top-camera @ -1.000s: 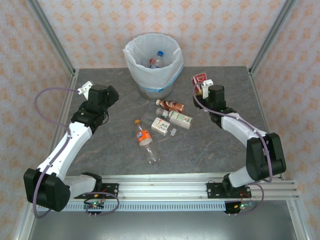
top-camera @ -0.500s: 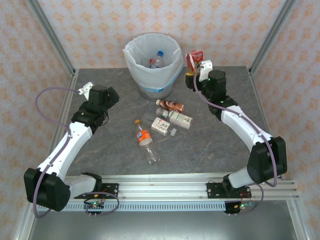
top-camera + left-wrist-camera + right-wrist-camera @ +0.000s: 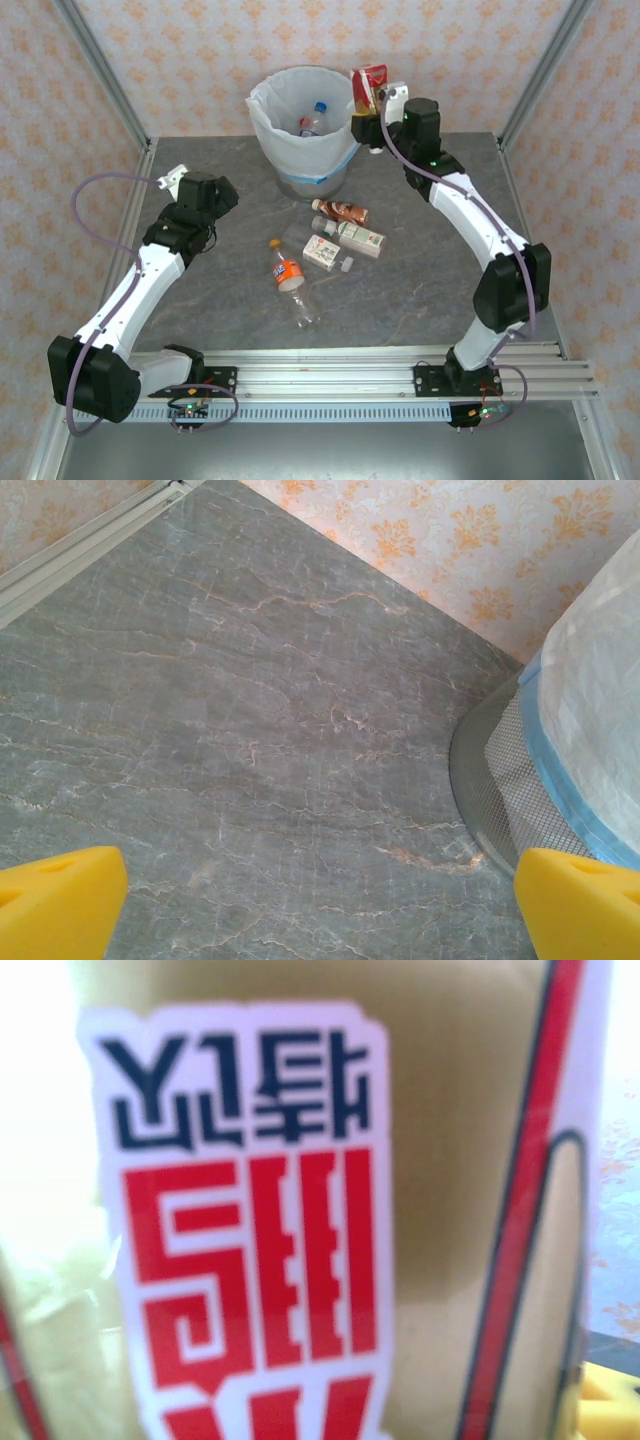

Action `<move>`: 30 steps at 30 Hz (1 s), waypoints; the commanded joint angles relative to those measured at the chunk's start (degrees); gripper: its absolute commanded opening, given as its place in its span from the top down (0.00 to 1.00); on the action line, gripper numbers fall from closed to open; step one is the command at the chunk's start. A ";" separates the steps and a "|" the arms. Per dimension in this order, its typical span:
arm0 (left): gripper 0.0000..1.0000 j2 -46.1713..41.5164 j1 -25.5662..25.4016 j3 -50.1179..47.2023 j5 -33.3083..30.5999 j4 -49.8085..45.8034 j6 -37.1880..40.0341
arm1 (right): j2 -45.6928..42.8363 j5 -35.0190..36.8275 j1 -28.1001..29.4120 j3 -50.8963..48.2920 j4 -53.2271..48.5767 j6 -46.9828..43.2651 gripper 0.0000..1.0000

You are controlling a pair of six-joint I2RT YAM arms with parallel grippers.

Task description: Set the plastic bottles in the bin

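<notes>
While the red carton (image 3: 370, 82) is clenched by the right gripper (image 3: 372, 120) above the bin (image 3: 300, 150) rim | it should be carried fully over the opening before release | left gripper (image 3: 320, 905) spread wide, nothing grasped

Seen close in the right wrist view, the red carton (image 3: 250, 1230) has a white patch on its tan label. The patch carries a row of dark blue block characters above larger red ones, which cannot be read as words. On the bench (image 3: 440, 280), print on the orange-labelled bottle (image 3: 286, 273) and the white-green bottle (image 3: 361, 238) is too small to read.
</notes>
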 commanded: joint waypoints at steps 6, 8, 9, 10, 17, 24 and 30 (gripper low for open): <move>0.00 -0.47 0.71 -0.21 -0.53 -2.08 1.46 | 6.66 -3.90 1.25 12.70 -3.93 5.93 0.48; 0.00 -0.38 0.76 0.10 -0.37 -2.22 1.67 | 8.85 -3.81 2.03 16.32 -5.67 5.83 0.48; 0.00 -0.32 0.76 0.14 -0.38 -2.30 1.85 | 9.75 -3.48 2.50 17.69 -6.56 5.52 0.47; 0.00 -0.34 0.78 0.14 -0.39 -2.30 1.86 | 10.71 -3.10 2.99 19.42 -7.38 5.01 0.47; 0.00 -0.29 0.80 0.20 -0.48 -2.76 2.45 | 17.47 -1.93 5.83 31.22 -12.02 3.37 0.47; 0.00 -0.41 0.77 0.15 -0.58 -3.46 2.55 | 27.09 -1.81 6.30 47.01 -13.30 4.30 0.47; 0.00 -0.56 0.73 0.26 -1.12 -4.35 2.91 | 35.29 0.30 6.37 57.28 -13.00 3.10 0.47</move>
